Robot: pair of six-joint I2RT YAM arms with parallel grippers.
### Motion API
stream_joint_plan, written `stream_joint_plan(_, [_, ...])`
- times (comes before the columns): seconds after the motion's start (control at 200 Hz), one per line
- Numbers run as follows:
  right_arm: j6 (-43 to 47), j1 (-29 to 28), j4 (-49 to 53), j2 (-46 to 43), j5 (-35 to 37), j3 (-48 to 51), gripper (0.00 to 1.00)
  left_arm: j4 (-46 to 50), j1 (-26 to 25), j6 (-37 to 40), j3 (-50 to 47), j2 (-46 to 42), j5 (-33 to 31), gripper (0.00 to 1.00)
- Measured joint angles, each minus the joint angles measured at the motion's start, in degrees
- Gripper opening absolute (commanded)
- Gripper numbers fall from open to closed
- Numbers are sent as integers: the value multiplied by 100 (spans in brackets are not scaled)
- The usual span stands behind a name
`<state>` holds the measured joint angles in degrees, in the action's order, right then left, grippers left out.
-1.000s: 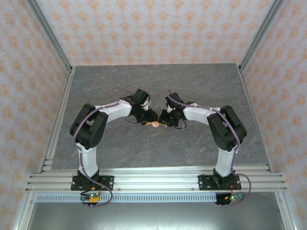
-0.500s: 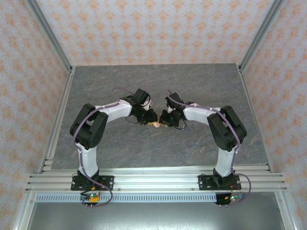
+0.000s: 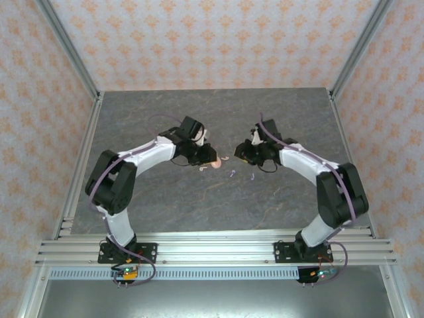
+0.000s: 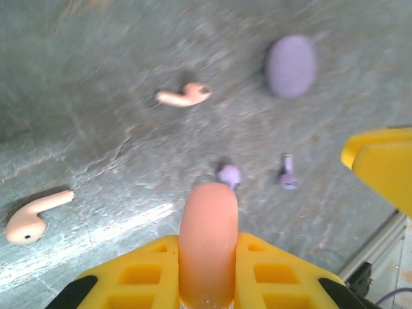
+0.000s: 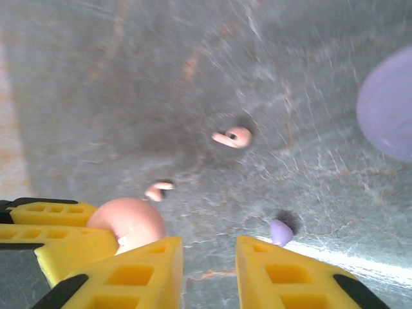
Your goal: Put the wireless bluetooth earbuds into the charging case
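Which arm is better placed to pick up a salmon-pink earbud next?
Right. The right gripper is open and empty, with a salmon-pink earbud lying just ahead of it; the left gripper is shut on the salmon-pink charging case.

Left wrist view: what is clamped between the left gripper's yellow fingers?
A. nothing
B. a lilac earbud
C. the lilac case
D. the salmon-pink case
D: the salmon-pink case sits clamped between the yellow fingers of the left gripper, while the lilac case lies well apart from them.
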<state>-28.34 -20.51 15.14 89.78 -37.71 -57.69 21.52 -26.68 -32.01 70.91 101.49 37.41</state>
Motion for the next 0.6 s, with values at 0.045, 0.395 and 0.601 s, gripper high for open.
stream_joint_plan(0.045, [149,122,-13,-210,-164,0,35,-35,52,107,2,-240,50,20])
stream_joint_plan(0.395, [1510,315,286,-1244,-1716,-605,51,-341,273,1084,28,-1493,1126,19])
stream_joint_plan(0.601, [2002,315,546,-1314,-2457,-944,51,-284,273,1543,144,-1650,1821,17])
